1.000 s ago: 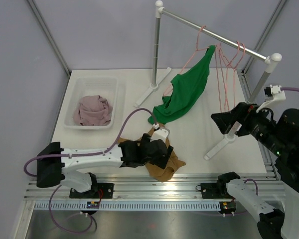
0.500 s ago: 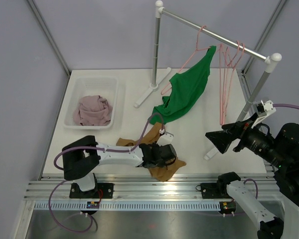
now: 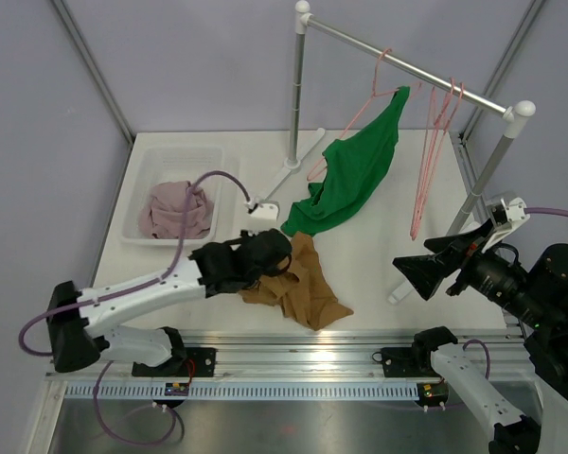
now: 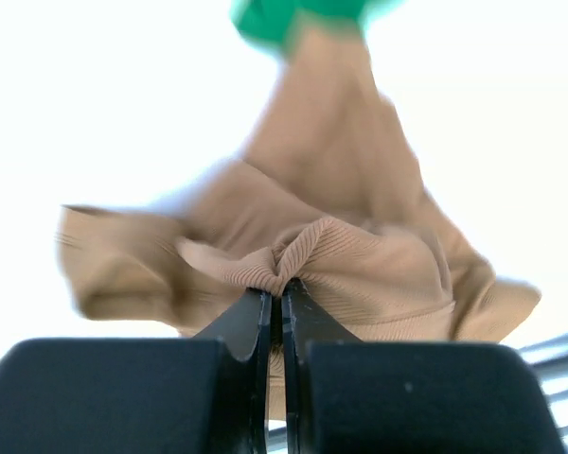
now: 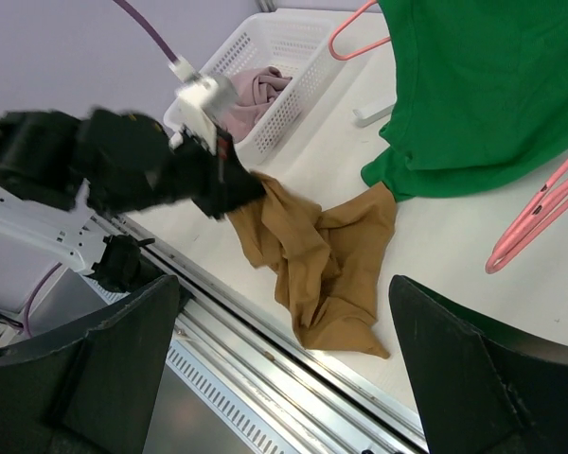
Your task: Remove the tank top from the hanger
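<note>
The green tank top (image 3: 355, 180) hangs by one shoulder from a pink hanger (image 3: 374, 90) on the rack rail, its hem trailing on the table; the right wrist view shows this tank top (image 5: 483, 85) too. My left gripper (image 3: 282, 260) is low over the table, in front of and left of it, shut on a fold of a tan ribbed garment (image 3: 303, 288). In the left wrist view the left gripper (image 4: 281, 288) pinches that tan garment (image 4: 360, 255). My right gripper (image 3: 434, 260) hovers open at the right, nothing between its fingers, and looks down at the tan garment (image 5: 331, 265).
A white basket (image 3: 142, 203) with a mauve cloth (image 3: 175, 208) stands at the left. The rack's rail (image 3: 426, 76) crosses the back right on two posts (image 3: 295, 95). Empty pink hangers (image 3: 431, 142) hang to the right of the tank top. The metal rail edge (image 3: 293, 364) runs along the front.
My left gripper closed on the tan garment and drew back to the left, dragging the cloth with it. The right gripper dropped lower and tilted. The empty hangers swung slightly.
</note>
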`<action>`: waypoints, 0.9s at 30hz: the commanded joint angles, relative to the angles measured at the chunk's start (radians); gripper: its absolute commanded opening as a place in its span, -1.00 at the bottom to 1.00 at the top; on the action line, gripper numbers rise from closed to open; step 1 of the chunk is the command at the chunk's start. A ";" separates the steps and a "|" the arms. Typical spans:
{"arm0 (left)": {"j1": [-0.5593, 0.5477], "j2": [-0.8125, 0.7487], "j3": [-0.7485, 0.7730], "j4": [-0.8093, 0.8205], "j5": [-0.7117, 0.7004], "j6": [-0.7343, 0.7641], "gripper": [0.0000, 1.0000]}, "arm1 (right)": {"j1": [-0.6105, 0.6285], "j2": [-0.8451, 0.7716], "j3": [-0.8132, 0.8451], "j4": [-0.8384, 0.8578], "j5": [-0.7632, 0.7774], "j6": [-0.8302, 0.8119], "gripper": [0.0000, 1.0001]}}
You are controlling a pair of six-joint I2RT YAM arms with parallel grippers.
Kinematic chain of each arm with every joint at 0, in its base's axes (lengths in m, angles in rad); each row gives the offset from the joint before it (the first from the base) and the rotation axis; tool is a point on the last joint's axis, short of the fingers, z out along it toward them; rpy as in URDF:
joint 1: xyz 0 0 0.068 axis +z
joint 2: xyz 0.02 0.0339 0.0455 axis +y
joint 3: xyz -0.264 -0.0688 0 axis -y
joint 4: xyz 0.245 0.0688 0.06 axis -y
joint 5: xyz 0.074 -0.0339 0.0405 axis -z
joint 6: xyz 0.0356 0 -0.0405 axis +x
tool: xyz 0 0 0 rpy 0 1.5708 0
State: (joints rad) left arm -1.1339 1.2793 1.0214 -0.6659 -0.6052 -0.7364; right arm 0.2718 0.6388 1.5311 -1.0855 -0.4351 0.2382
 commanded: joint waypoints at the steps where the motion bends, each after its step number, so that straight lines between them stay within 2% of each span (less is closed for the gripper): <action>1: 0.083 -0.107 0.144 -0.121 -0.110 0.069 -1.00 | -0.003 -0.001 0.023 0.032 0.007 -0.017 0.99; 6: 0.212 -0.152 0.402 -0.228 -0.120 0.207 -1.00 | -0.005 0.007 0.029 0.044 0.010 -0.017 0.99; 8: 0.270 -0.135 0.578 -0.274 -0.114 0.277 -1.00 | -0.005 0.012 0.031 0.048 0.012 -0.016 0.99; 15: 0.433 0.080 1.201 -0.412 -0.119 0.485 -1.00 | -0.005 0.022 0.032 0.052 0.021 -0.017 0.99; 17: 0.515 0.161 1.357 -0.429 -0.114 0.537 -1.00 | -0.005 0.022 0.028 0.053 0.021 -0.017 0.99; 19: 0.609 0.192 1.396 -0.391 -0.076 0.561 -1.00 | -0.005 0.024 0.021 0.059 0.018 -0.017 0.99; 22: 0.725 0.189 1.361 -0.281 0.013 0.568 -1.00 | -0.005 0.033 0.009 0.068 0.012 -0.014 0.99; 27: 0.887 0.267 1.387 -0.227 0.136 0.551 -1.00 | -0.005 0.058 -0.014 0.081 -0.001 -0.002 0.99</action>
State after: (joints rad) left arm -0.3168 1.5040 2.3798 -1.0023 -0.5831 -0.2134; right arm 0.2718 0.6624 1.5307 -1.0550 -0.4294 0.2356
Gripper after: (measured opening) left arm 0.019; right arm 0.993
